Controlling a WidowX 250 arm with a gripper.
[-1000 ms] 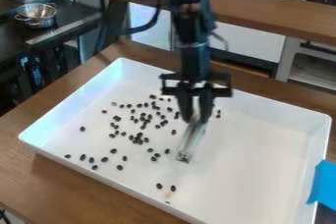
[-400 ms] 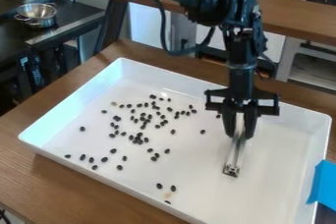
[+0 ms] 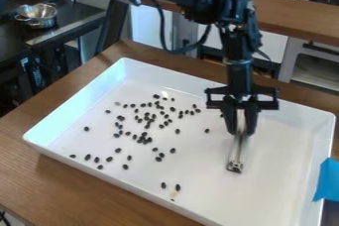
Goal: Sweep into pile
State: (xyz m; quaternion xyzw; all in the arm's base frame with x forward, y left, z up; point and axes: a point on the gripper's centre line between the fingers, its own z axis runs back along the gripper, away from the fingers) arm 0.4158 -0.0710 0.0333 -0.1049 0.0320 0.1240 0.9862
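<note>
My gripper (image 3: 241, 132) hangs over the right half of the white tray (image 3: 291, 136), shut on a narrow, pale, silvery tool (image 3: 237, 155). The tool points down, its metallic-looking lower end low over or against the tray floor; contact is unclear. Small dark beans (image 3: 143, 136) lie scattered left of the tool, densest around the tray's middle left. Looser ones (image 3: 96, 160) are spread toward the front left edge, and a few (image 3: 177, 187) lie nearer the front. One bean (image 3: 206, 131) sits just left of the gripper.
Raised walls surround the tray on a wooden table (image 3: 79, 183). Blue tape (image 3: 327, 180) is at its right edge. Behind stands a wooden counter (image 3: 298, 19), and a metal colander (image 3: 38, 16) rests on a dark surface at the upper left.
My gripper has moved right with the tool, away from the main scatter of beans, then stayed about in place. The tray and beans have shifted slightly right since the last earlier frame.
</note>
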